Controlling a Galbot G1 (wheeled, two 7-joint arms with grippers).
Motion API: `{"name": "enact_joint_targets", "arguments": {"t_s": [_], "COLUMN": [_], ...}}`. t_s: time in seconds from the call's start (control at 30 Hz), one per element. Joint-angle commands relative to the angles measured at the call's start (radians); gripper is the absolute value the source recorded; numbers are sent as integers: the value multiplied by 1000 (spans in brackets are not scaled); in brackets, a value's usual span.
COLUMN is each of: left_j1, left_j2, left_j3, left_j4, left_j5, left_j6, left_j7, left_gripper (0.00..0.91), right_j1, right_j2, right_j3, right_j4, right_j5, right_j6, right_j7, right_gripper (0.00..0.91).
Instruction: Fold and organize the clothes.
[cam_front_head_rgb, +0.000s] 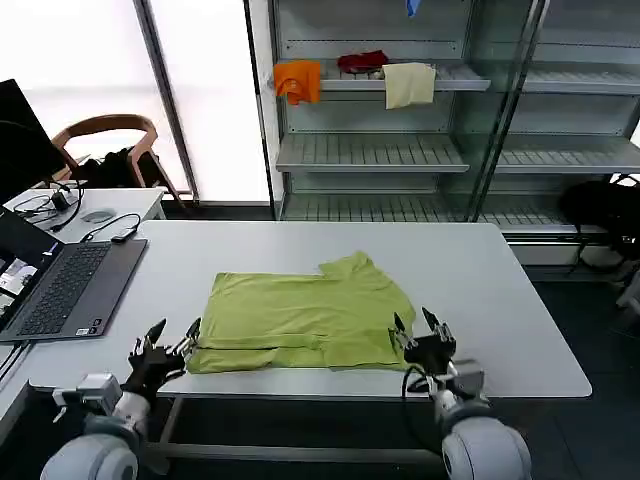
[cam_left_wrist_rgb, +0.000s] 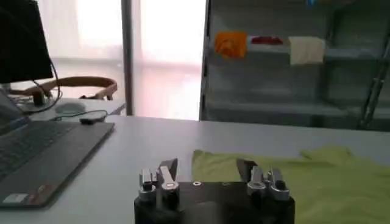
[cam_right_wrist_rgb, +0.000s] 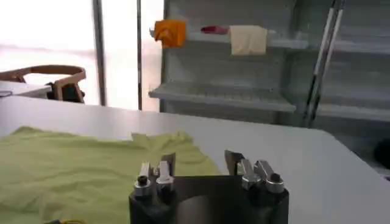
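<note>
Presently, fold pending: left gripper (cam_front_head_rgb: 173, 340) and right gripper (cam_front_head_rgb: 418, 327), both spread empty, flank T-shirt (cam_front_head_rgb: 300, 315) near edge; next, pinch hem.

Left gripper (cam_front_head_rgb: 172, 338) low at near left, fingers spread apart; right gripper (cam_front_head_rgb: 418, 328) low at near right (likewise spread), both arms reaching forward, wrists roughly level.

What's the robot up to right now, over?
Left gripper and right gripper open at table's near edge. Green T-shirt partly folded, lying between them, ungrasped. Laptop off to the left, nothing in the way.
</note>
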Motion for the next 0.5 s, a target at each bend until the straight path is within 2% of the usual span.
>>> {"name": "enact_joint_targets", "arguments": {"t_s": [0.03,0.13,0.5], "left_j1": [-491,-567,-616], "left_j2": [113,119,110], "left_j3": [153,201,252], "left_j4": [397,548,702], "left_j5": [-55,-39,50], "left_j6": [16,17,17], "left_j7": [92,104,144], "left_gripper": [907,907,907], "right_j1": [429,508,555], "right_j2": [18,52,109], "right_j3": [-70,-70,-45], "right_j4": [-460,-620,-759], "right_j5": [60,34,-27], "right_j6": [-2,-1,3], "right_j7": [5,-14,-33], "right_gripper": [907,907,907]}}
